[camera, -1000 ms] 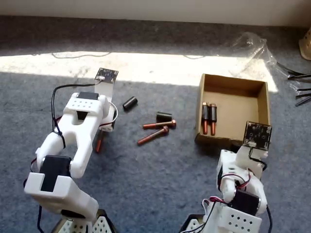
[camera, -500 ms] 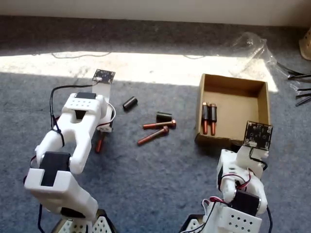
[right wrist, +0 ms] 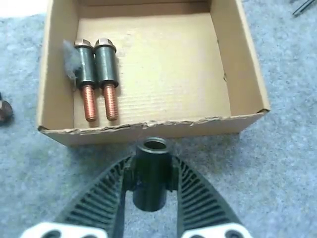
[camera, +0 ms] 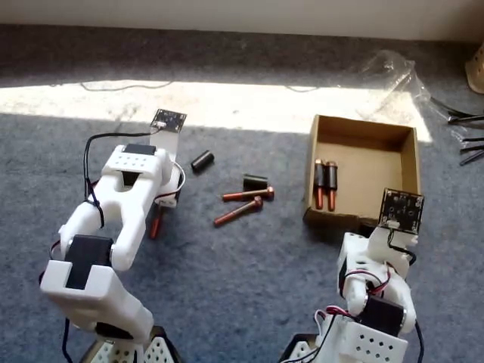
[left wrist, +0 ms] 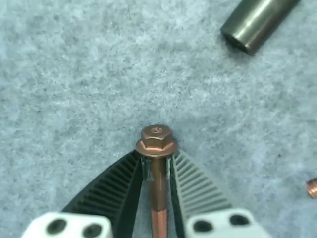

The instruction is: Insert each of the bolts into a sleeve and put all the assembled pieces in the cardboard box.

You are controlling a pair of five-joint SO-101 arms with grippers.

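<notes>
My left gripper (left wrist: 156, 157) is shut on a copper bolt (left wrist: 157, 144) just under its hex head, down on the grey carpet; part of that bolt (camera: 155, 223) pokes out beside the left arm. A black sleeve (left wrist: 257, 20) lies just beyond it. My right gripper (right wrist: 151, 166) is shut on another black sleeve (right wrist: 150, 181), open end up, just in front of the cardboard box (right wrist: 163, 59). Two assembled pieces (right wrist: 94, 74) lie side by side in the box (camera: 370, 162). Two loose bolts (camera: 242, 203) and a second loose sleeve (camera: 255, 182) lie between the arms.
A crumpled clear plastic bag (camera: 386, 68) lies behind the box, and black tools (camera: 465, 140) lie at the right edge. A sunlit strip (camera: 227, 102) crosses the carpet behind the parts.
The left arm's wrist has swung slightly left and then back, with the bolt still held. The right arm has stayed still.
</notes>
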